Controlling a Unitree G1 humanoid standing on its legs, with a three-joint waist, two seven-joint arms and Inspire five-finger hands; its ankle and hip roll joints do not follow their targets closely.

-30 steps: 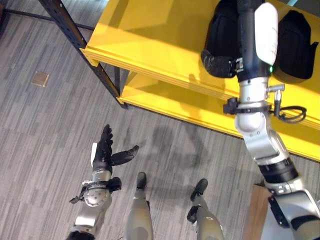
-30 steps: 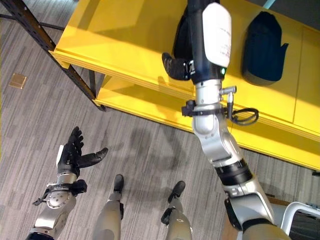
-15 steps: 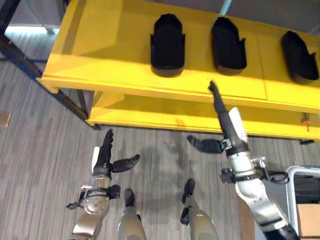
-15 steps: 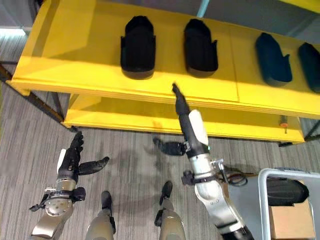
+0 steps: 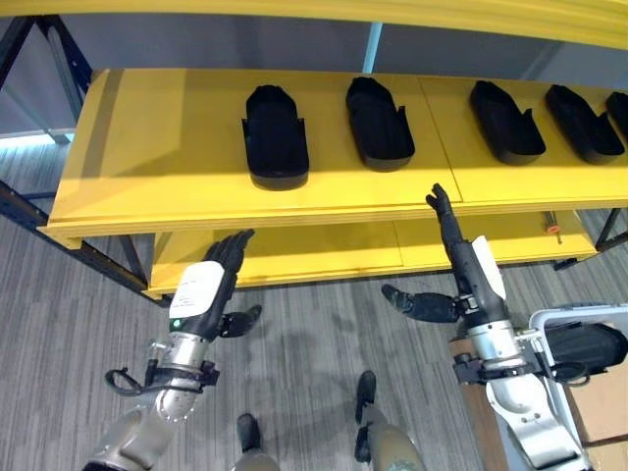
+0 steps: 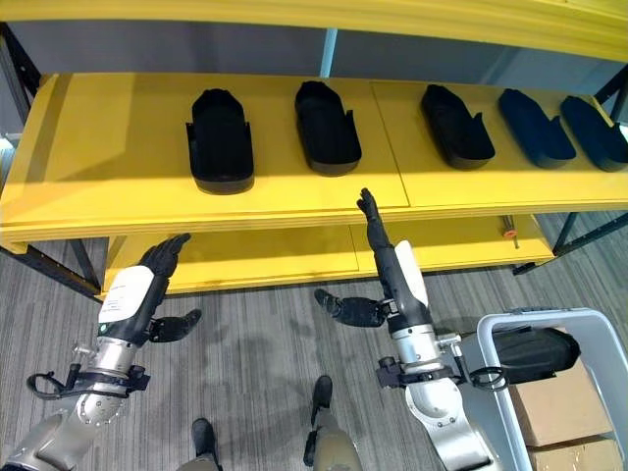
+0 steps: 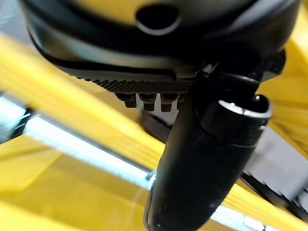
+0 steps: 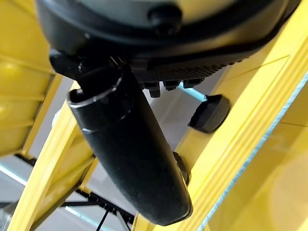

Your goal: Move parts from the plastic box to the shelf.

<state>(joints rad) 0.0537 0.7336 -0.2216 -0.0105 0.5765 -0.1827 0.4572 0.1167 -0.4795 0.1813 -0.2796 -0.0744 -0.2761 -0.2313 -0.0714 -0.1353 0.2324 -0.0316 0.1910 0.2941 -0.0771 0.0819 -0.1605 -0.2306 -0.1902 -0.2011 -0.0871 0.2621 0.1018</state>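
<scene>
My right robot hand (image 6: 397,275) is raised in front of the yellow shelf (image 6: 98,157), its fingers (image 6: 370,211) straight and together, pointing up at the shelf's front edge, with the thumb (image 6: 343,307) spread out sideways; it holds nothing. My left robot hand (image 6: 137,292) hangs lower and nearer to me, before the shelf's lower tier, fingers (image 6: 167,250) relaxed and slightly apart, thumb (image 6: 177,326) out to the side, also empty.

Past my right fingertips, on the middle tier, lies a row of black moulded plastic parts, each long and shoe-shaped. The first black part (image 6: 220,137) lies beyond my left robot hand; the second black part (image 6: 327,127) lies just beyond and to the left of my right fingertips; the third black part (image 6: 456,126), fourth black part (image 6: 536,128) and fifth black part (image 6: 593,131) run on to the right of that hand, well apart from it.

Beside my right forearm, to its right, stands the pale grey plastic box (image 6: 505,412); one more black part (image 6: 530,355) lies inside it, above a brown cardboard carton (image 6: 549,400).
</scene>
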